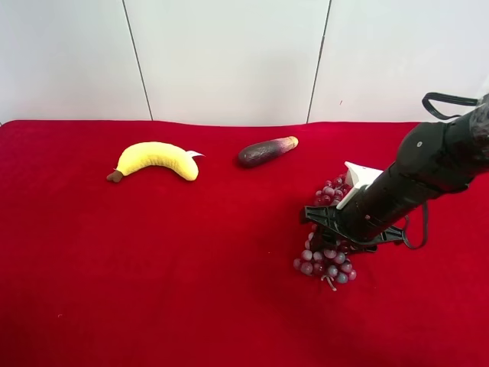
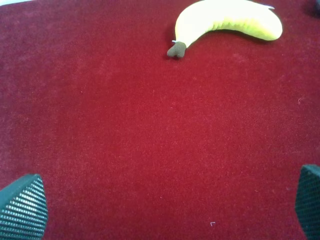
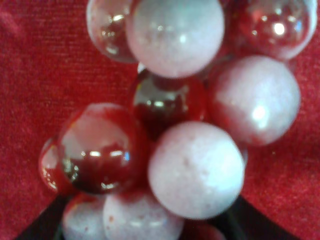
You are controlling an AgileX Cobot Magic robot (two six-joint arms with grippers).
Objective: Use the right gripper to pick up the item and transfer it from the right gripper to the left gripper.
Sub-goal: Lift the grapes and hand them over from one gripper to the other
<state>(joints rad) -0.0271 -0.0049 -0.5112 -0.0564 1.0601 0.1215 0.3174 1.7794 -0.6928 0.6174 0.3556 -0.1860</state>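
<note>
The bunch of purple-red and greyish grapes lies on the red cloth at the exterior high view's right. The right gripper, on the black arm with a white band, is down over the middle of the bunch. In the right wrist view the grapes fill the frame, and black jaw parts show behind them at both sides, drawn in against the bunch. The fingertips are hidden by grapes. The left gripper is open and empty above bare cloth, with its fingers far apart. It is out of the exterior high view.
A yellow plush banana lies at the back left and also shows in the left wrist view. A dark purple-brown eggplant piece lies at the back middle. The red cloth covers the table, and white wall panels stand behind it.
</note>
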